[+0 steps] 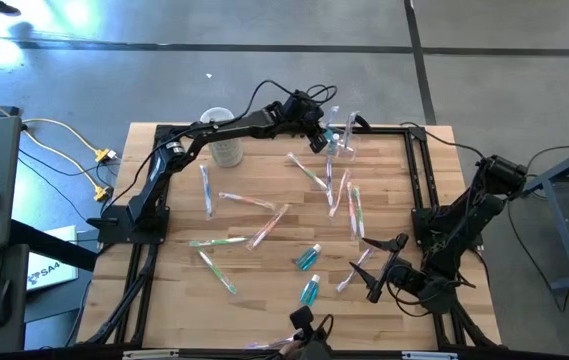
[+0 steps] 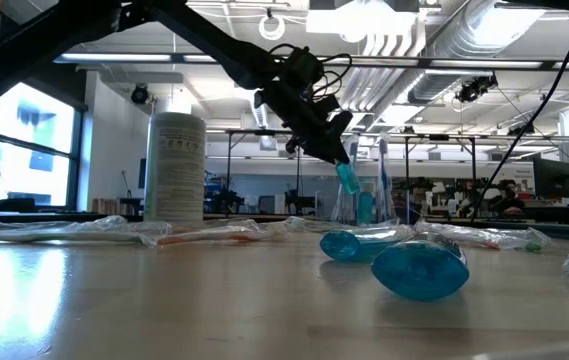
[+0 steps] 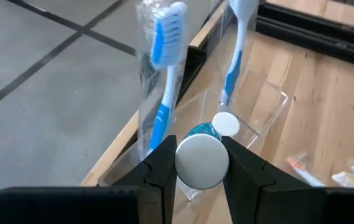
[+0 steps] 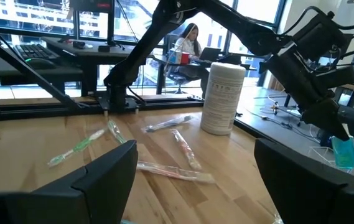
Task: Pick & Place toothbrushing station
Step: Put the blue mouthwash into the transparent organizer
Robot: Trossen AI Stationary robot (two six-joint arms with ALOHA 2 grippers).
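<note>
The toothbrushing station (image 1: pixel 344 142) is a clear box near the table's far edge, also seen in the left wrist view (image 3: pixel 260 109) and the low view (image 2: pixel 372 195). Two blue toothbrushes (image 3: pixel 164 74) stand upright in it. My left gripper (image 1: pixel 320 138) reaches over it, shut on a small teal bottle (image 2: pixel 348 179). My right gripper (image 1: pixel 374 277) waits open near the table's right near corner, holding nothing. My left gripper pinches the teal bottle between its two fingers, which sit on either side of its round white end (image 3: pixel 201 160). The fingers slant down toward the table's far edge. The bottle sticks out below the fingertips, tilted and clear of the table, at the station; whether it touches the station, I cannot tell.
A whitish cylindrical container (image 1: pixel 222 140) stands at the far edge, left of the station. Several wrapped toothbrushes (image 1: pixel 254 203) and two more teal bottles (image 1: pixel 309 257) lie across the table's middle. A black frame rail (image 1: pixel 419 180) runs along the table's edges.
</note>
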